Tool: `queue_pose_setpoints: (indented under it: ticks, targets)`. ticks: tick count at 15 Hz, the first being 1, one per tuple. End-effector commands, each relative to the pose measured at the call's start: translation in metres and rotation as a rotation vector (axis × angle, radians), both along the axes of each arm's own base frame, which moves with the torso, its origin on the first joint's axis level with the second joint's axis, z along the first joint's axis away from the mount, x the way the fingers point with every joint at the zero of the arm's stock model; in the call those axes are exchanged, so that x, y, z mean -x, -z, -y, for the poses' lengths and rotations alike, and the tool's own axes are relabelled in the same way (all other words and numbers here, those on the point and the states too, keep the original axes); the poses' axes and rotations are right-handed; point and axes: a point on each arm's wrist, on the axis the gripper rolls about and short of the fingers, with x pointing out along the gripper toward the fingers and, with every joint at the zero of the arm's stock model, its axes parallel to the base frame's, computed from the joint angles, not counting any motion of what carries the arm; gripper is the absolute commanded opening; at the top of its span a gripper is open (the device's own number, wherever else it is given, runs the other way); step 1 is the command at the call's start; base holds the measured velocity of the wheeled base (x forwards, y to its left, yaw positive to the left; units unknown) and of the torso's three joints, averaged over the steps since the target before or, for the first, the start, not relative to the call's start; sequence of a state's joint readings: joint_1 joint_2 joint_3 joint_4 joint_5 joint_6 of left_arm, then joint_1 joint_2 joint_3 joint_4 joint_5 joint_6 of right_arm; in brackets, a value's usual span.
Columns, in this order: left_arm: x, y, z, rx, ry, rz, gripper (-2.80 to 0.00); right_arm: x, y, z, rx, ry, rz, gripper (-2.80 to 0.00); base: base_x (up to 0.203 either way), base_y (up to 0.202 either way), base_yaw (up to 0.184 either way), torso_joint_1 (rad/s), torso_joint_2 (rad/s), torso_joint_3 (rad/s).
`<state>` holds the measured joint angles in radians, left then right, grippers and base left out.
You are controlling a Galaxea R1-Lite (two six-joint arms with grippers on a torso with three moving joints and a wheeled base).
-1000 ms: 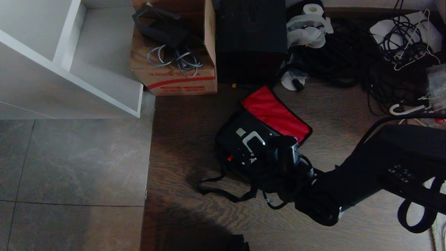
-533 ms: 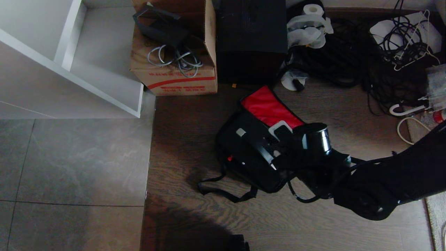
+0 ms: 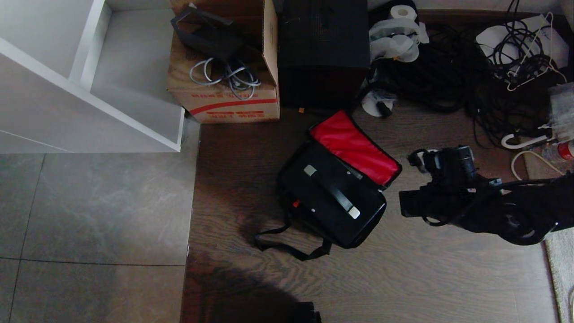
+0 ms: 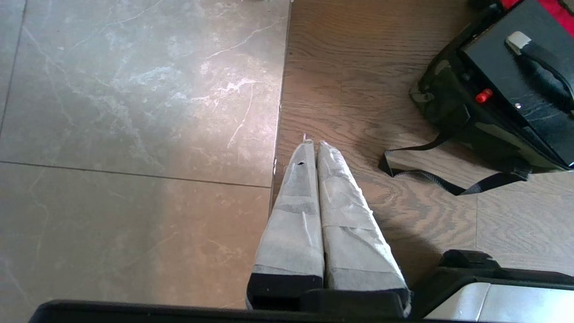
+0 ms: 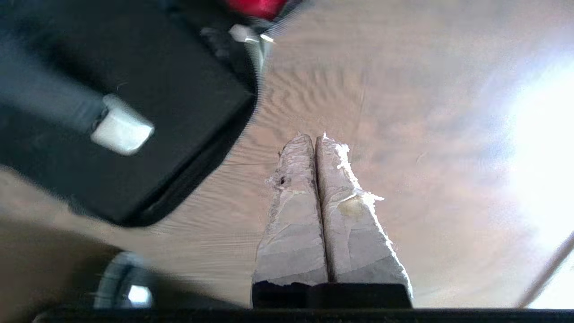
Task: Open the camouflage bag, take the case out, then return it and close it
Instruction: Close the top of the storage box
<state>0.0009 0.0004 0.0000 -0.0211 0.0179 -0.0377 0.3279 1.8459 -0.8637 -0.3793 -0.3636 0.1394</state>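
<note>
The camouflage bag [image 3: 345, 240] lies open on the wood floor, its red lid panel [image 3: 354, 146] folded back. The black case [image 3: 332, 193] sits inside it, handle flat on top. Its red spot [image 4: 483, 95] shows in the left wrist view, beside the bag's camouflage side [image 4: 441, 85]. My right gripper [image 3: 420, 158] hovers to the right of the bag, apart from it. In its own view the right gripper [image 5: 316, 137] is shut and empty over bare floor, with the case [image 5: 134, 80] off to one side. My left gripper [image 4: 312, 142] is shut and empty, parked over the tile-wood seam.
The bag's black strap [image 3: 287, 249] trails on the floor toward me. Behind the bag stand a cardboard carton [image 3: 224, 89] and a tall black box [image 3: 323, 49]. A white shelf unit [image 3: 89, 76] stands at the far left. Tangled cables [image 3: 493, 67] fill the far right.
My right gripper has left the case's handle, swung away to the right of the bag and shut. The case and bag have stayed put.
</note>
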Motion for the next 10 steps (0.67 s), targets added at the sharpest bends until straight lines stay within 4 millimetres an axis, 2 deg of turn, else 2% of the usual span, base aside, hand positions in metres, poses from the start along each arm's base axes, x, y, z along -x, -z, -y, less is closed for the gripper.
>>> queue_pose_setpoints:
  ticks: [1, 2, 4, 5, 8, 10]
  targets:
    - [-0.001, 0.003, 0.000, -0.001, -0.001, -0.010, -2.80, -0.011, 0.006, 0.013, -0.227, 0.139, -0.004, -2.80, 0.000, 0.000, 0.000, 0.000, 0.00, 0.000]
    - [-0.001, 0.003, 0.000, 0.000, -0.001, -0.010, -2.80, -0.023, 0.007, 0.015, -0.321, 0.162, -0.006, -2.80, 0.000, 0.000, 0.000, 0.000, 0.00, 0.000]
    - [-0.001, 0.003, 0.000, -0.001, -0.001, -0.010, -2.80, -0.044, 0.019, 0.032, -0.368, 0.192, -0.033, -2.80, 0.000, 0.000, 0.000, 0.000, 0.00, 0.000]
    - [-0.001, 0.003, 0.000, 0.001, -0.001, -0.010, -2.80, -0.054, 0.022, 0.042, -0.389, 0.185, -0.038, 0.00, 0.000, 0.000, 0.000, 0.000, 0.00, 0.000]
    - [-0.001, 0.003, 0.000, -0.001, -0.001, -0.010, -2.80, -0.073, 0.032, 0.054, -0.434, 0.222, -0.032, 0.00, 0.000, 0.000, 0.000, 0.000, 0.00, 0.000]
    - [-0.001, 0.003, 0.000, 0.001, -0.001, -0.010, -2.80, -0.086, 0.030, 0.064, -0.502, 0.275, -0.005, 0.00, 0.000, 0.000, 0.000, 0.000, 0.00, 0.000]
